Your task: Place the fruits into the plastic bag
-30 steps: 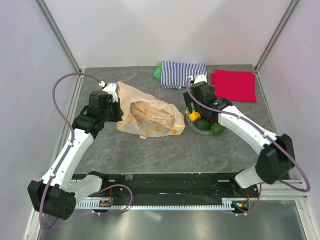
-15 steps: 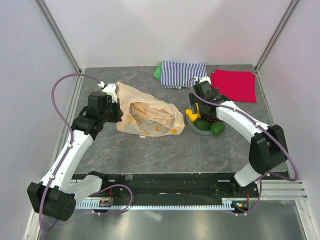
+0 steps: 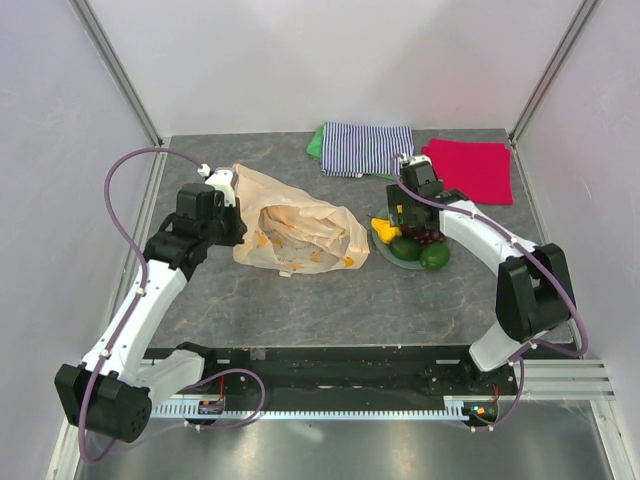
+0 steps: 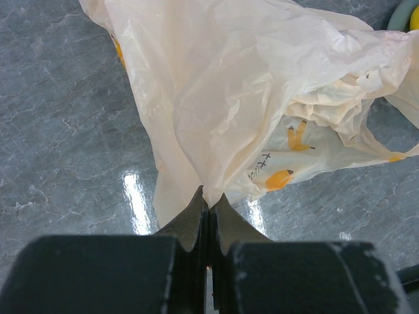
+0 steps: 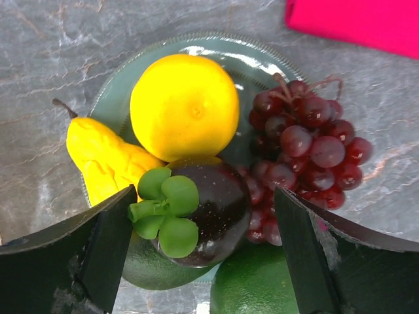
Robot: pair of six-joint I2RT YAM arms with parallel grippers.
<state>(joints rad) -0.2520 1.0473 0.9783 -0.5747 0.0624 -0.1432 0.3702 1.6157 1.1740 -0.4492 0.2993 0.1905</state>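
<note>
Your left end effector (image 4: 208, 196) is pinched together on a fold of the plastic bag (image 4: 249, 98), which lies crumpled on the worktop (image 4: 59, 131). Your right end effector (image 5: 204, 196) hangs with its fingers spread wide over the plate (image 5: 262, 62), just right of the bag. On the plate sit the lemon (image 5: 184, 104), pear (image 5: 105, 157), grapes (image 5: 308, 150), a dark fruit (image 5: 219, 203) with a green leafy cap, the avocado (image 5: 147, 278) and the lime (image 5: 252, 284).

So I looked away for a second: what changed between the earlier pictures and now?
The right gripper shifted rightward, from the left edge of the round grey-green plate to above its toy fruits, open and empty. The left gripper stayed shut on the translucent banana-printed plastic bag; nothing else moved.
</note>
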